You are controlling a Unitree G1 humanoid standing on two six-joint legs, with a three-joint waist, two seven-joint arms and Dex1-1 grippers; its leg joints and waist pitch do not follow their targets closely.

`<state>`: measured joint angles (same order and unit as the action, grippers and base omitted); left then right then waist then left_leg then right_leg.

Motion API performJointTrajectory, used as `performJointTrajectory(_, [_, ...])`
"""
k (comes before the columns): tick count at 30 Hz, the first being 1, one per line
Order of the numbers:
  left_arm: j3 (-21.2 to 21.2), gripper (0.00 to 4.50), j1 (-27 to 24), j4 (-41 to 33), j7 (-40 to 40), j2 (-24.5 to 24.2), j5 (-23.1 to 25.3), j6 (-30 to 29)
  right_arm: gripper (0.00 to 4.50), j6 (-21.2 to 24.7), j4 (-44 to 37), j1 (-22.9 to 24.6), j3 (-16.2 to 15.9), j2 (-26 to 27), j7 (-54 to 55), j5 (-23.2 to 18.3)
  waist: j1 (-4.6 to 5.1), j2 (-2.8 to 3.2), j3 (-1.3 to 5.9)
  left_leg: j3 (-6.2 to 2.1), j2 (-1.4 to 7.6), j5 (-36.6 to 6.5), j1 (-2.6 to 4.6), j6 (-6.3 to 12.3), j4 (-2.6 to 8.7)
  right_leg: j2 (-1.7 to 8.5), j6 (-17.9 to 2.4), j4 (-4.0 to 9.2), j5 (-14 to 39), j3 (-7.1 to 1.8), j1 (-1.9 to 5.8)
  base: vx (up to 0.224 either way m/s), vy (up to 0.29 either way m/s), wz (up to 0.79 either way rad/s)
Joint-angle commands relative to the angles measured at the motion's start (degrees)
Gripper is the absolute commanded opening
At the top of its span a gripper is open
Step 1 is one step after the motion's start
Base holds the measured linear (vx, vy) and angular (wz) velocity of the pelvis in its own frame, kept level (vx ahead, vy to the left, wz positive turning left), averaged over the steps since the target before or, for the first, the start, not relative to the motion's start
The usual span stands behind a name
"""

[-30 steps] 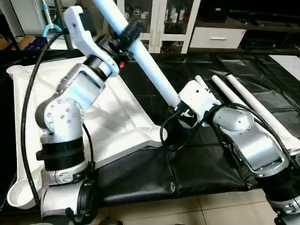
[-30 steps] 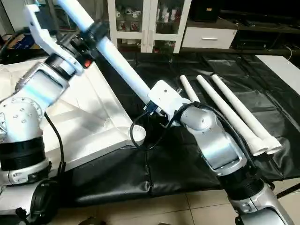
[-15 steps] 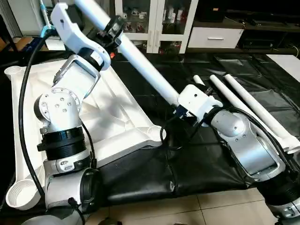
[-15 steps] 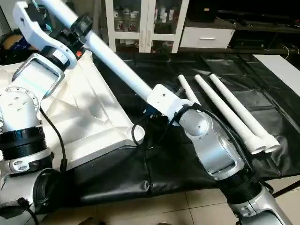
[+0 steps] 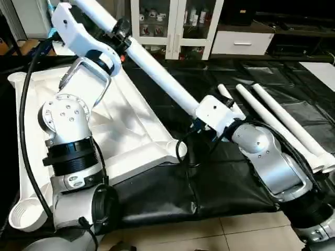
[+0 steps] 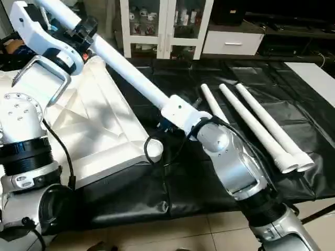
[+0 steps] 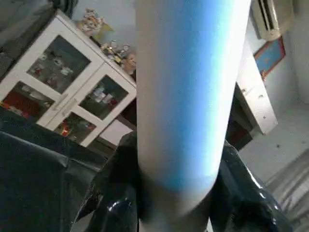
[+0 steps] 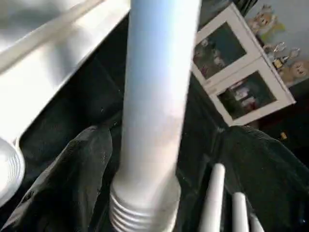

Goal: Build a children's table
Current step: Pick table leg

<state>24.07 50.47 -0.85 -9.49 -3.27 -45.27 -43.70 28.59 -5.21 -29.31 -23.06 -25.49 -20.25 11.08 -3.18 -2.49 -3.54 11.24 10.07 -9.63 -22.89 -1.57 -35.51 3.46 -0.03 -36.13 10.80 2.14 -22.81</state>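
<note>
The white tabletop (image 5: pixel 137 130) lies upside down on the left, ribs up, with a round corner socket (image 5: pixel 178 150) at its near right corner. One long white leg (image 5: pixel 162 73) slants through the air above it, held at its upper end. My left gripper (image 5: pixel 121 32) is shut on its upper part. My right gripper (image 5: pixel 201 123) is open around its lower part, just above and right of that socket. In the right wrist view the leg's threaded end (image 8: pixel 143 212) sits between black fingers (image 8: pixel 82 169). The left wrist view is filled by the leg (image 7: pixel 188 96).
Three more white legs (image 5: pixel 277 117) lie side by side on the black cover (image 5: pixel 230 183) at the right. A white cabinet with glass doors (image 5: pixel 172 26) stands behind. The cover's front edge meets tiled floor (image 5: pixel 251 235). A black cable (image 5: pixel 26 130) loops along my left arm.
My left arm has swung the leg's upper end further left, so the leg slants lower and flatter. The right gripper has stayed near the corner socket.
</note>
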Motion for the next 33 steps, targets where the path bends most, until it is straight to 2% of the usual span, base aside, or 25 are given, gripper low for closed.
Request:
performJointTrajectory(1, [-1.6,1.48,1.0,-1.6,0.7,0.2,-1.0,-1.1,4.07,-1.0,1.7,-1.2,1.2,0.0,-0.6,-0.5,0.22,0.22,4.25,-1.59,2.68,-11.7,2.06,-3.11,3.67,3.66,-8.7,4.16,8.6,-2.37,2.21,0.000,0.000,0.00])
performJointTrajectory(6, [-3.7,1.48,0.7,-3.3,2.8,-0.2,-1.9,-2.5,4.07,-2.7,4.8,-1.6,3.5,1.8,-3.0,-3.8,0.30,0.24,4.20,-1.59,2.67,-12.8,2.05,-2.98,3.72,3.66,-8.4,4.38,10.2,-2.33,2.07,0.000,0.000,0.00])
performJointTrajectory(9, [-4.7,1.48,0.6,-4.0,3.6,-0.5,-1.8,-3.0,4.07,-2.6,5.1,-1.6,4.0,2.1,-3.7,-4.5,0.19,0.24,4.22,-1.61,2.72,-12.0,1.96,-3.09,3.74,3.62,-8.9,4.12,8.5,-2.33,2.17,0.000,0.000,0.00])
performJointTrajectory(10, [-5.2,1.48,0.5,-4.3,4.0,-0.6,-1.5,-2.9,4.07,-2.5,4.9,-1.6,4.2,2.2,-4.4,-5.1,0.25,0.08,4.19,-1.60,2.73,-12.2,1.92,-3.04,3.76,3.61,-8.7,4.19,8.9,-2.31,2.17,0.000,0.000,0.00])
performJointTrajectory(13, [-6.4,1.48,0.3,-5.0,5.1,-1.0,-0.8,-2.8,4.07,-1.7,4.8,-1.3,4.4,2.5,-5.6,-6.2,0.25,0.14,4.15,-1.58,2.71,-12.7,1.93,-2.88,3.77,3.67,-8.4,4.35,10.2,-2.35,2.15,0.000,0.000,0.00])
performJointTrajectory(18, [-7.4,1.48,0.1,-5.9,6.2,-1.1,-0.1,-2.3,4.07,-0.5,6.2,-0.9,3.3,3.2,-4.6,-4.5,0.38,0.10,4.13,-1.55,2.67,-12.6,1.91,-3.18,3.77,3.65,-8.3,4.44,10.9,-2.35,2.05,0.000,0.000,0.00])
performJointTrajectory(20, [-7.5,1.48,0.1,-6.0,6.2,-1.1,-0.1,-2.2,3.79,-0.6,6.4,-0.9,3.2,3.4,-4.6,-4.2,0.38,0.12,4.12,-1.56,2.64,-12.8,1.89,-3.29,3.77,3.63,-8.3,4.47,11.2,-2.35,2.08,0.000,0.000,0.00])
performJointTrajectory(21, [-7.5,1.48,0.1,-6.0,6.1,-1.1,-0.2,-2.2,3.79,-0.5,6.5,-0.8,3.1,3.5,-4.4,-3.8,0.38,-0.03,4.15,-1.57,2.66,-12.5,1.83,-3.34,3.77,3.67,-8.1,4.45,11.1,-2.36,2.14,0.000,0.000,0.00])
performJointTrajectory(26, [-7.7,1.48,0.1,-6.1,6.2,-1.4,-0.3,-1.8,3.50,0.7,6.9,-0.9,3.4,3.8,-3.1,-2.9,0.44,0.11,4.14,-1.61,2.68,-12.7,1.91,-3.53,3.84,3.61,-7.9,4.42,11.3,-2.35,2.06,0.000,0.000,0.00])
performJointTrajectory(33, [-7.3,1.48,0.3,-6.0,6.7,-1.5,-0.5,-1.4,3.50,1.1,8.0,-0.9,3.8,4.3,-2.7,-2.5,0.47,0.09,4.13,-1.58,2.62,-12.8,1.87,-3.70,3.82,3.66,-7.7,4.48,11.6,-2.37,2.02,0.000,0.000,0.00])
